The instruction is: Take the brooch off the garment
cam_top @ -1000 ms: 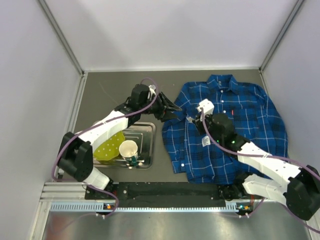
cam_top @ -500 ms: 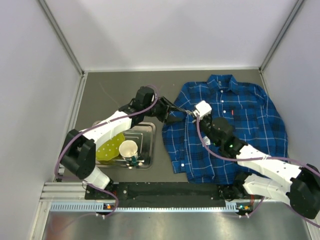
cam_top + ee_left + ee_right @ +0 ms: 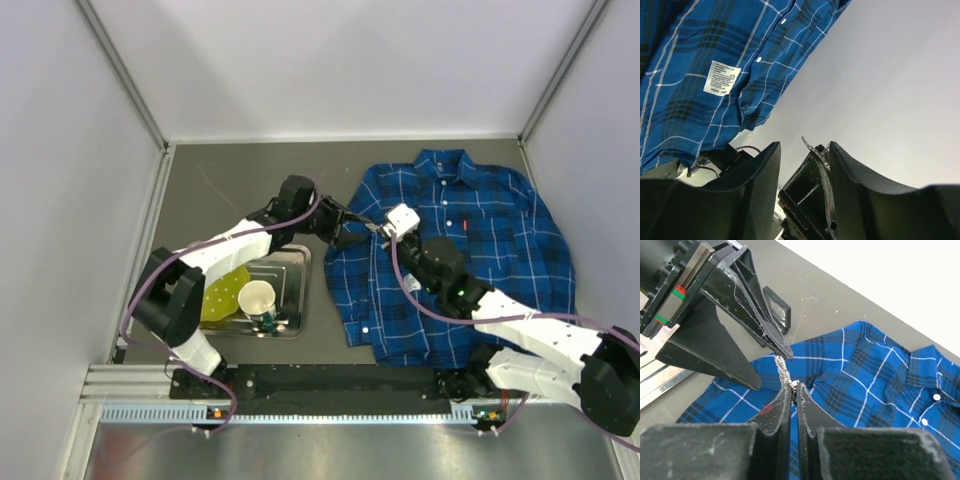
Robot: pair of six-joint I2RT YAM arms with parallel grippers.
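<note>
The garment [image 3: 470,250], a blue plaid shirt, lies flat on the right of the table; it also shows in the left wrist view [image 3: 695,70] and the right wrist view [image 3: 880,375]. My right gripper [image 3: 386,229] is shut on the brooch [image 3: 783,371], a small glittery silver strip held above the side of the shirt nearer the tray. My left gripper [image 3: 358,230] is open, with its jaws on either side of the right gripper's fingertips and the brooch [image 3: 816,149]. The brooch's upper end is free between the left fingertips.
A metal tray [image 3: 297,262] sits left of the shirt with a paper cup [image 3: 258,298] and a yellow-green item [image 3: 222,292] in it. A white care tag [image 3: 721,78] is on the shirt. A small dark square frame [image 3: 776,310] is part of my left gripper.
My left gripper has shifted slightly and straddles the brooch. My right gripper has shifted slightly left with the brooch still in it.
</note>
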